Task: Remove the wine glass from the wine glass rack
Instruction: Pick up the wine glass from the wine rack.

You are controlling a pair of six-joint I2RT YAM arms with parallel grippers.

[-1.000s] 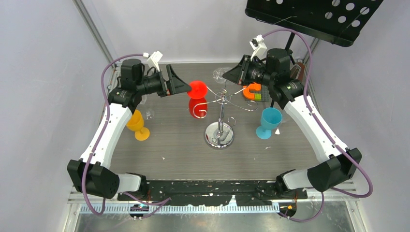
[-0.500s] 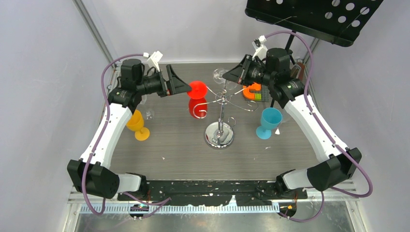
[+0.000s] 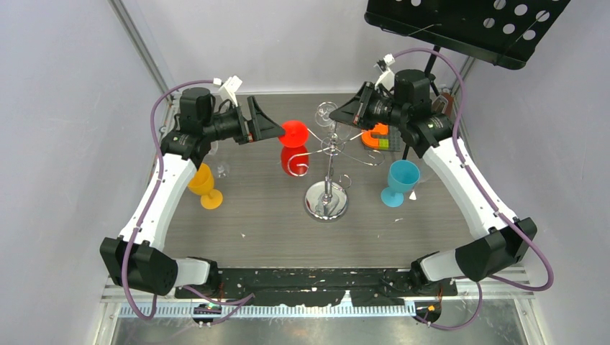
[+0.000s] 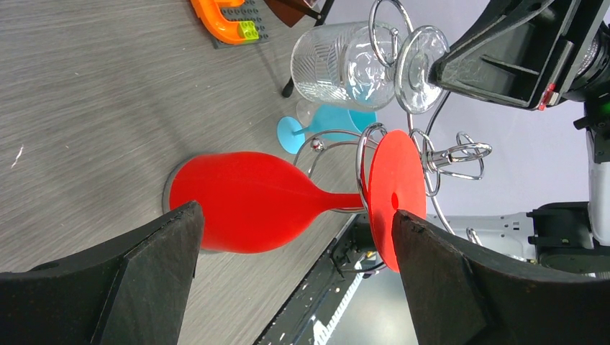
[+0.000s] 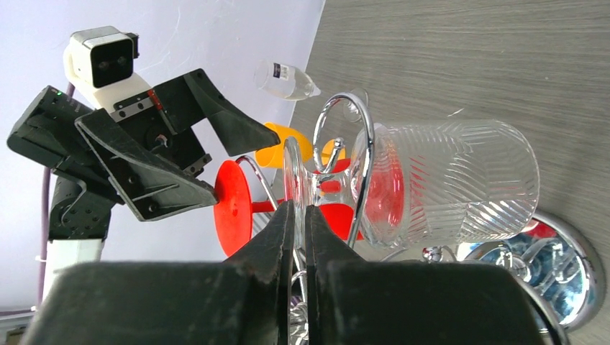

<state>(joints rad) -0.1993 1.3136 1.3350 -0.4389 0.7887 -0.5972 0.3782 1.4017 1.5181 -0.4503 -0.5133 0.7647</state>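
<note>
The chrome wine glass rack [image 3: 329, 169] stands mid-table on its round mirrored base [image 3: 325, 202]. A clear ribbed wine glass [image 5: 453, 183] hangs upside down in one scroll arm [image 5: 367, 136]. My right gripper [image 5: 298, 208] is shut on the thin foot [image 5: 293, 176] of this glass; it also shows in the top view [image 3: 335, 115]. A red wine glass [image 4: 244, 201] hangs from another arm. My left gripper [image 4: 295, 210] is open, its jaws on either side of the red glass without touching it; in the top view [image 3: 279, 131] it sits just left of the red foot [image 3: 293, 133].
A yellow goblet [image 3: 204, 183] stands at the left and a blue goblet [image 3: 399, 181] at the right. An orange toy on a brick plate [image 3: 375, 135] lies behind the rack. A black music stand [image 3: 467, 25] overhangs the back right. A small clear bottle [image 5: 288, 77] lies near the yellow goblet.
My right gripper has shifted slightly back and left with the clear glass's foot in it. The left arm and the red glass have not moved.
</note>
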